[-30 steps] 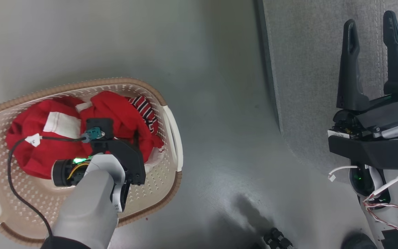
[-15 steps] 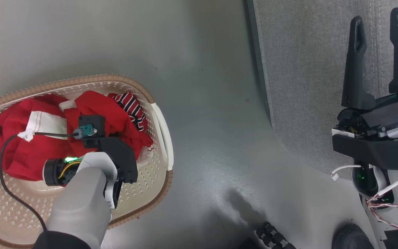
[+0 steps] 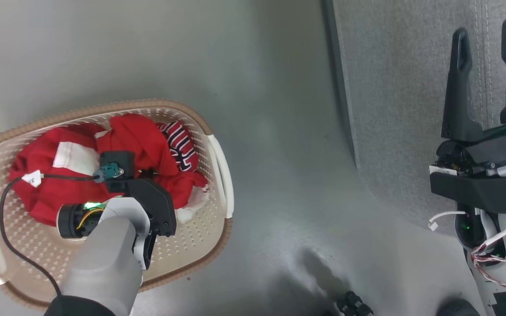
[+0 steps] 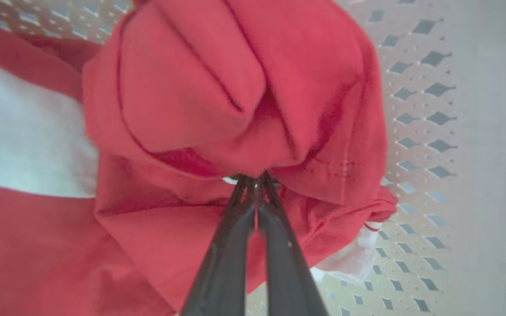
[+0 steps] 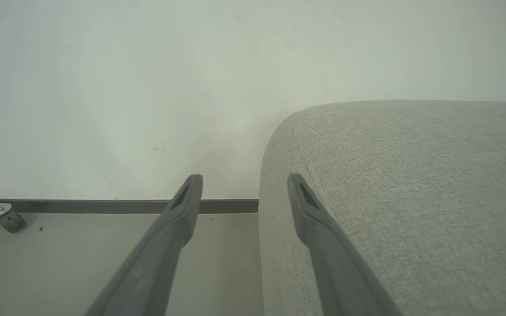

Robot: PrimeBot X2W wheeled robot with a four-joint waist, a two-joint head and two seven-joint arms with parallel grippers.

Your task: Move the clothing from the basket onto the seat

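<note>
The red clothing [image 3: 139, 136] lies heaped in the cream basket [image 3: 220, 153] at the left of the head view, with a striped piece at its right. My left arm reaches down into the basket, and its wrist [image 3: 141, 197] hides the fingers there. In the left wrist view my left gripper [image 4: 256, 184] is shut on a bunched fold of the red clothing [image 4: 218, 87] above the perforated basket floor [image 4: 415, 109]. My right gripper [image 3: 486, 27] stands open over the grey seat [image 3: 393, 87]. Its fingers straddle the seat's rounded corner [image 5: 411, 175], with nothing between them [image 5: 245, 177].
Grey floor [image 3: 279, 131] separates the basket from the seat. A black cable [image 3: 7, 245] loops from my left wrist over the basket. A pale wall with a dark baseboard [image 5: 103, 205] stands behind the seat, and a small caster [image 5: 9, 220] sits by it.
My left gripper has shut on the red clothing, and the fold around it has bunched upward. The head camera has shifted slightly. The right gripper stays open.
</note>
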